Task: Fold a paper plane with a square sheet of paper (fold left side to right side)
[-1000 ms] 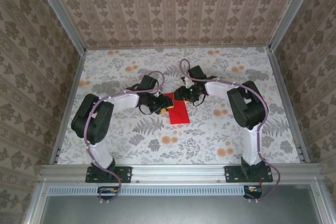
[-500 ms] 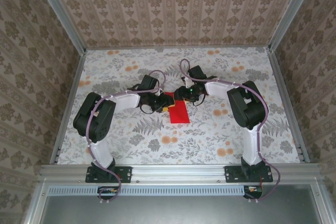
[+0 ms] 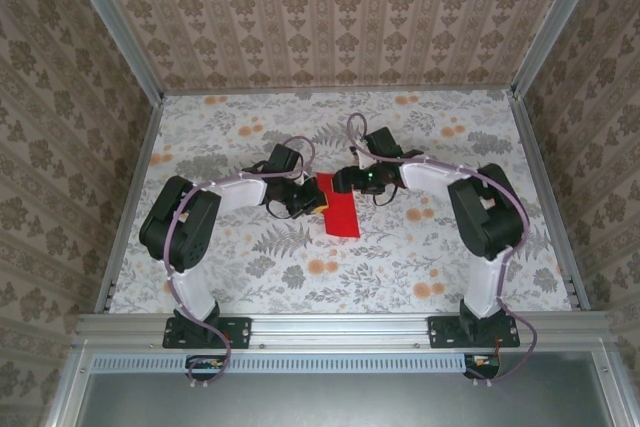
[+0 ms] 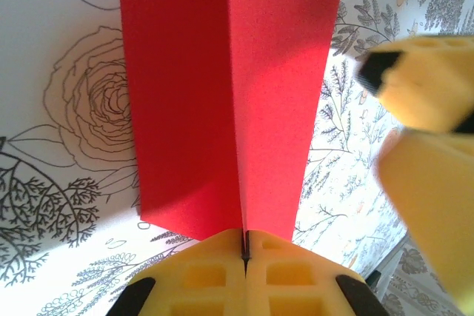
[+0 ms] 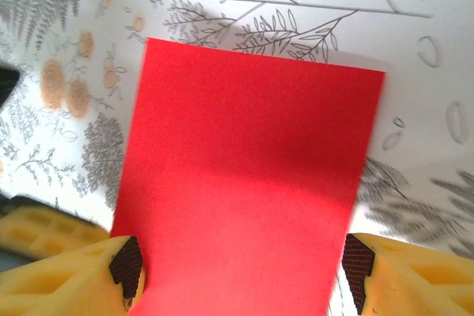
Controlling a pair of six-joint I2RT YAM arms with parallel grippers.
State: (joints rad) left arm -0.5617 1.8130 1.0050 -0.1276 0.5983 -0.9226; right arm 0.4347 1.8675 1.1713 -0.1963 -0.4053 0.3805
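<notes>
In the top view the red sheet of paper (image 3: 340, 215) lies just below the middle of the frame on the floral table cover (image 3: 230, 127). It is folded into a tall rectangle, with the left gripper (image 3: 314, 206) at its left edge and the right gripper (image 3: 343, 181) at its upper end. The left wrist view shows the left gripper closed at bottom centre, its yellow fingers (image 4: 211, 275) pinching the paper's near edge where a crease runs up the frame. The right wrist view shows the right gripper open, a yellow finger in each lower corner and the paper flat between them, unclamped.
</notes>
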